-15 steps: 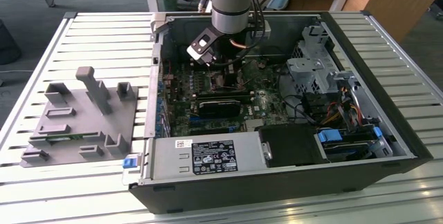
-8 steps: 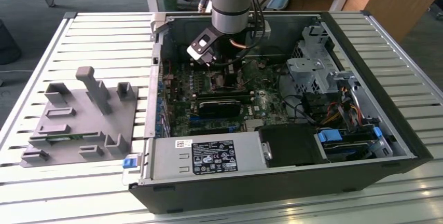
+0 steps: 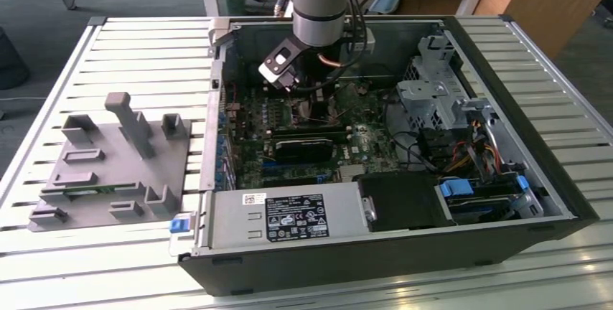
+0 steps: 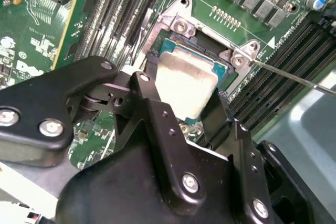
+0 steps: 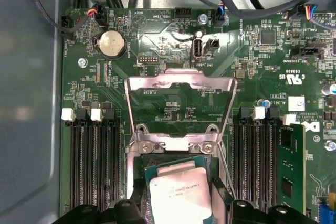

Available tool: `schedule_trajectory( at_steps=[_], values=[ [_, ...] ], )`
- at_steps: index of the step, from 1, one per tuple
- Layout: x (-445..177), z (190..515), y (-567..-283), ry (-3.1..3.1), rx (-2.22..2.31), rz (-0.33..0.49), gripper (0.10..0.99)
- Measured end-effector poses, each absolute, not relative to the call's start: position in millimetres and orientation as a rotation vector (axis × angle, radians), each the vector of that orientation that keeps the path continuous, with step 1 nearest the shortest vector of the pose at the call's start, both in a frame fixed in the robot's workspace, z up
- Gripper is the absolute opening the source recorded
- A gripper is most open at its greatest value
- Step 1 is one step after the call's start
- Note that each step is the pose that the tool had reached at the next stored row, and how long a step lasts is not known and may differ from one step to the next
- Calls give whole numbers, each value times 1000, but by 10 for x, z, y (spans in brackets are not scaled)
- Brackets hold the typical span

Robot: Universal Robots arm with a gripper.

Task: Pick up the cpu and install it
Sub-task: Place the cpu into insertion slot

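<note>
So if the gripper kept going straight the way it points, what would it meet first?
The black gripper, open around the flat square silver-topped cpu, points into the open metal-framed socket. The fingers would likely meet the socket first; the gap is hard to judge.

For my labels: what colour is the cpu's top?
Silver-grey cpu, best in second wrist view.
</note>
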State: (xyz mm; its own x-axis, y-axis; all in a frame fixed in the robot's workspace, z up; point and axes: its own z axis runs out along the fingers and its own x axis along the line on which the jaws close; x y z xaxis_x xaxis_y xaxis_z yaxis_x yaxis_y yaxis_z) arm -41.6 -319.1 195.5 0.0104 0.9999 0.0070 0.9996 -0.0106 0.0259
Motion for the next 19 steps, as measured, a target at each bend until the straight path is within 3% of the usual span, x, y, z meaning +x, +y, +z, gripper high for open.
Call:
schedule_trajectory(
  at_steps=[19],
  values=[
    [-424,1977,-3191,2325,2098,40,596]
  ],
)
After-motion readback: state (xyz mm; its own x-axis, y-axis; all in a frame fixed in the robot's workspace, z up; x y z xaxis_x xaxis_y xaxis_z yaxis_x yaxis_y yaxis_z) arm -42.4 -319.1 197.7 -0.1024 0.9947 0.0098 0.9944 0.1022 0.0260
